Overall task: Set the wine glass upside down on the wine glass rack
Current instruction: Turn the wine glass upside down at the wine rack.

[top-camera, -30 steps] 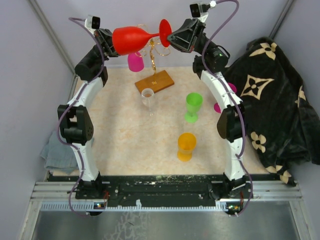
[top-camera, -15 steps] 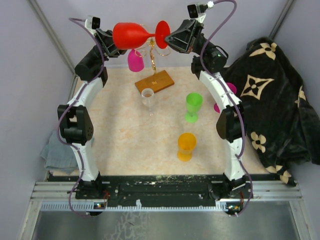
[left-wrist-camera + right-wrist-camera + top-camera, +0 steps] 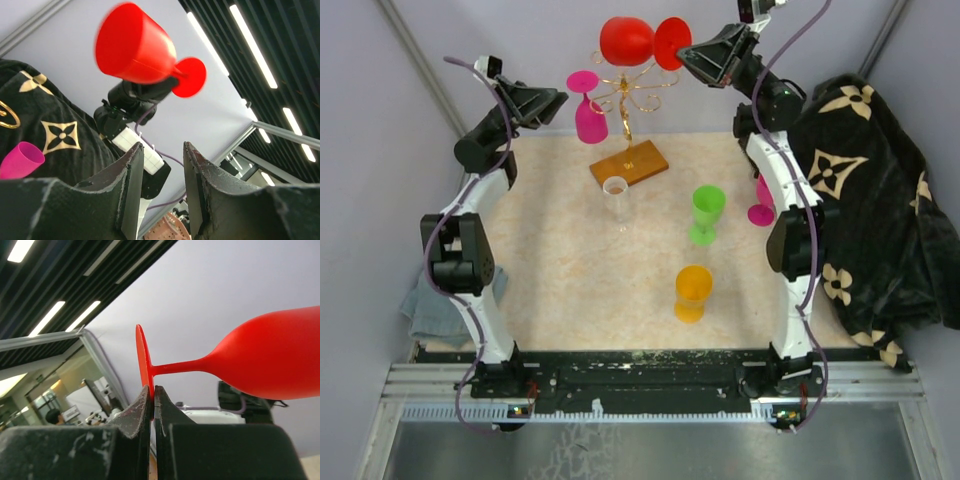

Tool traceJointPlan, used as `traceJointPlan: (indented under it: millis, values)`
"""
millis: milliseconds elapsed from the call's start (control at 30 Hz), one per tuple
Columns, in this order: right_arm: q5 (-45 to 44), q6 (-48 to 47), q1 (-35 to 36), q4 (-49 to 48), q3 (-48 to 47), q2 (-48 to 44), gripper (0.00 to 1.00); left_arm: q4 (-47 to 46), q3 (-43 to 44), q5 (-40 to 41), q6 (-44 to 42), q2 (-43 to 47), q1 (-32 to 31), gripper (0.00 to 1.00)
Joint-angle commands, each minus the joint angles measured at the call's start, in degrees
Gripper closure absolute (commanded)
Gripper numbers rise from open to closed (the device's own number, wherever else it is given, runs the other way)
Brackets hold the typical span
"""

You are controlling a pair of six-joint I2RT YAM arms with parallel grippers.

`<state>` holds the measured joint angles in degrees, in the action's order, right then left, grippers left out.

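A red wine glass (image 3: 626,41) lies sideways in the air, high above the wine glass rack (image 3: 626,96), a gold wire stand on a wooden base (image 3: 631,162). My right gripper (image 3: 688,52) is shut on the rim of the glass's foot (image 3: 145,365), bowl (image 3: 280,355) pointing left. In the right wrist view the right gripper (image 3: 152,388) pinches the disc edge. My left gripper (image 3: 558,97) is open and empty, left of the rack and well apart from the glass. From the left gripper (image 3: 162,147) the red glass (image 3: 135,47) shows above.
A pink glass (image 3: 588,110) hangs foot-up at the rack's left side. On the table stand a clear glass (image 3: 616,195), a green glass (image 3: 707,212) and an orange glass (image 3: 693,292). Another pink glass (image 3: 760,205) is behind the right arm. Black patterned cloth (image 3: 860,200) covers the right.
The left gripper opened, let go of the red bowl and drew back to the left. The right gripper closed on the foot and moved the glass to the right above the rack.
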<state>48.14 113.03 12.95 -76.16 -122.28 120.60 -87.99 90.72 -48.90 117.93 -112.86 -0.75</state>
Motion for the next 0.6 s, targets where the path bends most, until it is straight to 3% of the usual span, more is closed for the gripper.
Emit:
traceJointPlan:
  millis: [0,267,567]
  values:
    - [1.8,-8.5,-1.2,10.0,-5.5,-2.7,1.0,-6.5,-1.4,-3.5,-1.2,5.0,-0.1,0.56]
    - [1.7,-21.7,-1.3,30.4,-18.7,3.6,1.0,-1.3,-6.0,-6.1,-6.3,9.5,-0.1,0.57]
    - [-5.0,-30.6,-0.8,37.5,-14.5,3.2,1.0,9.2,-8.5,-8.8,-15.6,15.7,-0.2,0.58]
